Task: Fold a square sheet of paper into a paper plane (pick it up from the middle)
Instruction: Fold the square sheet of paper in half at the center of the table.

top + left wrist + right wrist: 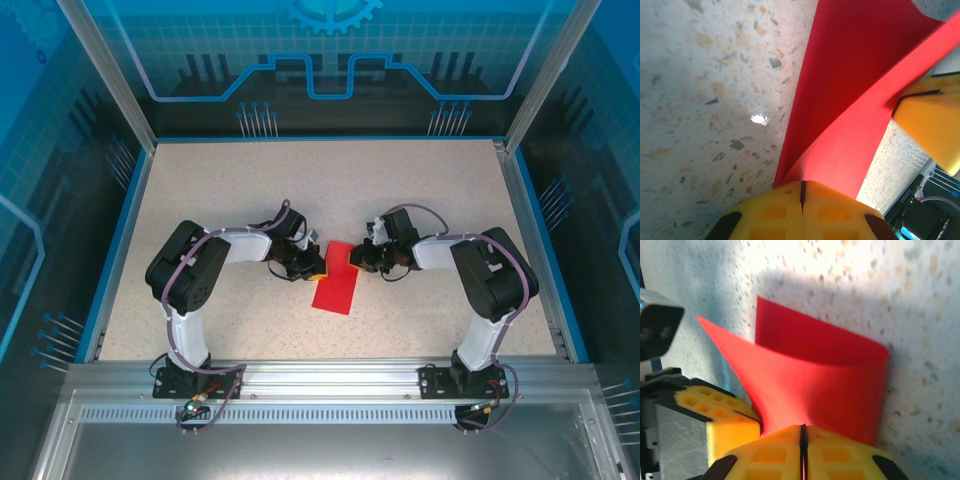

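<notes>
Jointly left fingers (771,216), right fingers (769,460) pinch one sheet (335,289).

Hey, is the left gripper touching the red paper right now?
Touching. The left wrist view shows the red paper pinched in the shut left gripper, emerging right from its closed yellow tips.

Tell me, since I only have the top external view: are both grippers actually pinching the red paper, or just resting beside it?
Observer: In the left wrist view, the left gripper is shut, with the red paper coming out from between its fingertips.
Operator: And the right one?
Observer: In the right wrist view, the right gripper is nearly shut on the paper's edge too.
Operator: Is the fold creased yet?
Observer: No. The upper layer arches over the lower one, and the bend is rounded, not pressed flat against the table.
</notes>
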Tool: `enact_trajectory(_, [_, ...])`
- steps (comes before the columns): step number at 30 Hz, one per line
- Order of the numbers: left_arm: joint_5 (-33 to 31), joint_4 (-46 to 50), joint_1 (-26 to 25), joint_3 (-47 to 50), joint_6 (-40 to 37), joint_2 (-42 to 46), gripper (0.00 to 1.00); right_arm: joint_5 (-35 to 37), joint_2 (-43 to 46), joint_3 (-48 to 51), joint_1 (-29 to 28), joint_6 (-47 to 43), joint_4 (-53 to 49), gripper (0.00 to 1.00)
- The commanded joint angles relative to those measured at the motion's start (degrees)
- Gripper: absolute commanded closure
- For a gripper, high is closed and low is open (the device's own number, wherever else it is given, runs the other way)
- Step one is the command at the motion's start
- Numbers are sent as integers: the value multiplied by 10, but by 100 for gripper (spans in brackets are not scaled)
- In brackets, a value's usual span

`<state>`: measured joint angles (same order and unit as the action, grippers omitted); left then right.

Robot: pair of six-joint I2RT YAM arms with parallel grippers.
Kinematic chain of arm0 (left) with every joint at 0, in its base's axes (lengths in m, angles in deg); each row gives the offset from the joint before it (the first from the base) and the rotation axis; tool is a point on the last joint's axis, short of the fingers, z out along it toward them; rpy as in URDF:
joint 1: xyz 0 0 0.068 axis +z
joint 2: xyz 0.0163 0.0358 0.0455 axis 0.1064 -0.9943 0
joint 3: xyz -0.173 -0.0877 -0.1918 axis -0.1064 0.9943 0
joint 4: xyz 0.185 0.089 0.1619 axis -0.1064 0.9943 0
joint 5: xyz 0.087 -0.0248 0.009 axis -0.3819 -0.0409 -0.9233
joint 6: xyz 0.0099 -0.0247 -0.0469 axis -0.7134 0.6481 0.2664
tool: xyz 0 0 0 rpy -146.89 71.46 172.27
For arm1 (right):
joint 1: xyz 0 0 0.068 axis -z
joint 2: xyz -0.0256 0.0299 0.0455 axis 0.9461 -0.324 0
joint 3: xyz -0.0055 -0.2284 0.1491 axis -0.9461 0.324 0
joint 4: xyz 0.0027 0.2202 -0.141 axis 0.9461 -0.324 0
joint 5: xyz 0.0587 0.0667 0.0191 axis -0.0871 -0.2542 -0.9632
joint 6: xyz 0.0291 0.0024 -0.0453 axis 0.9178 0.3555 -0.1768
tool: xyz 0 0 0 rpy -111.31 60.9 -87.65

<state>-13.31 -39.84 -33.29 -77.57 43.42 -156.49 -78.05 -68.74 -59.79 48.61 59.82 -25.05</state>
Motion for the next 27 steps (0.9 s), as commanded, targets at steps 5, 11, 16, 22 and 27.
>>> enact_trajectory(5, [-75,86,-9,33,-13,-42,100,1,-50,-15,14,-15,-6,90])
enact_trajectory(11, [-76,85,-8,39,-13,-43,100,-10,-57,-19,17,-5,2,92])
enact_trajectory(16, [-76,85,-9,39,-12,-42,100,-8,-26,-36,33,-22,-32,91])
enact_trajectory(22, [-76,87,-8,36,-12,-41,100,-6,-41,-64,43,-40,-51,91])
enact_trajectory(27, [-75,88,-8,35,-12,-41,100,0,-78,-67,44,-37,-56,92])
